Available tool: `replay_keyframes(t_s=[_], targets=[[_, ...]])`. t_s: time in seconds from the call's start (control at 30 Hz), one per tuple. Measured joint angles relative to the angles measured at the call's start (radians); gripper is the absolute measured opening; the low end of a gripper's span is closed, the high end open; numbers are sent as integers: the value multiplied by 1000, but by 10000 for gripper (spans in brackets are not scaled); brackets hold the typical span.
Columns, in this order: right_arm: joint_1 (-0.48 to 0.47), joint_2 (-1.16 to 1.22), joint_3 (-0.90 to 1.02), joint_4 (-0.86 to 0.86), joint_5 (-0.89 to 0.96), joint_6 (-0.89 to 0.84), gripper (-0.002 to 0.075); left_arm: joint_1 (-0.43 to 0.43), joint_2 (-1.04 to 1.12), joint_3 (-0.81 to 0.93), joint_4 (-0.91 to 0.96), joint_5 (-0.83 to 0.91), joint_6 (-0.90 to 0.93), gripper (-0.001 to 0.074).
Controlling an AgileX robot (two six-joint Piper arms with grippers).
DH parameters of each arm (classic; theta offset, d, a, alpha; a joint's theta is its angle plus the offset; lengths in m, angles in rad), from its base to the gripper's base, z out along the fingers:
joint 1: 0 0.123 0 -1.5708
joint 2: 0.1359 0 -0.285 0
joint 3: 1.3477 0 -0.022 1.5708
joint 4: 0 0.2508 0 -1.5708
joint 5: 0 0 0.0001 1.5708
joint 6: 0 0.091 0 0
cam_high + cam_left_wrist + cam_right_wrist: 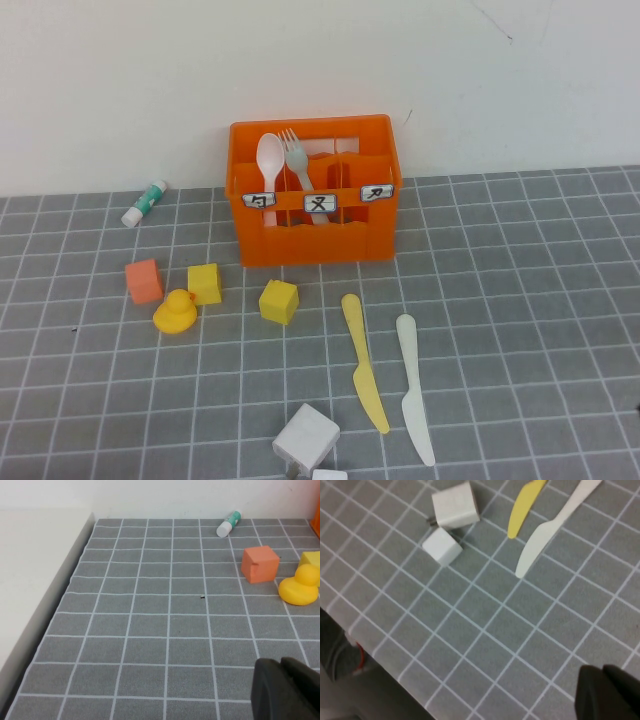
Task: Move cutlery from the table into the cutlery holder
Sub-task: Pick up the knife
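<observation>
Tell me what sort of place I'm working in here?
Likely a lab test bench: a grey gridded table against a plain wall, an orange cutlery holder, toy blocks, a rubber duck. Left gripper and right gripper hang shut above it.

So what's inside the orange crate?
A pale spoon and a grey-green fork stand upright in the cutlery holder, heads poking out. Their handles are mostly hidden behind its front. Both knives lie outside on the table.
</observation>
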Motion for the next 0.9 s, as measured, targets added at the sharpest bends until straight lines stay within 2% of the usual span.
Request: replay_keyframes(t_s=[0.2, 0.37, 0.57, 0.73, 0.8, 0.9], targets=[[313, 216, -117, -239, -88, 254, -3, 0, 0, 0, 0, 0, 0, -1], [455, 437, -261, -415, -106, 379, -3, 0, 0, 0, 0, 0, 0, -1], [508, 687, -450, -368, -157, 395, -3, 0, 0, 0, 0, 0, 0, -1], [514, 892, -650, -327, -80, 438, 5, 0, 0, 0, 0, 0, 0, -1], [517, 968, -726, -325, -36, 456, 29, 0, 0, 0, 0, 0, 0, -1], [521, 1084, -829, -323, 19, 484, 106, 0, 0, 0, 0, 0, 2, -1]])
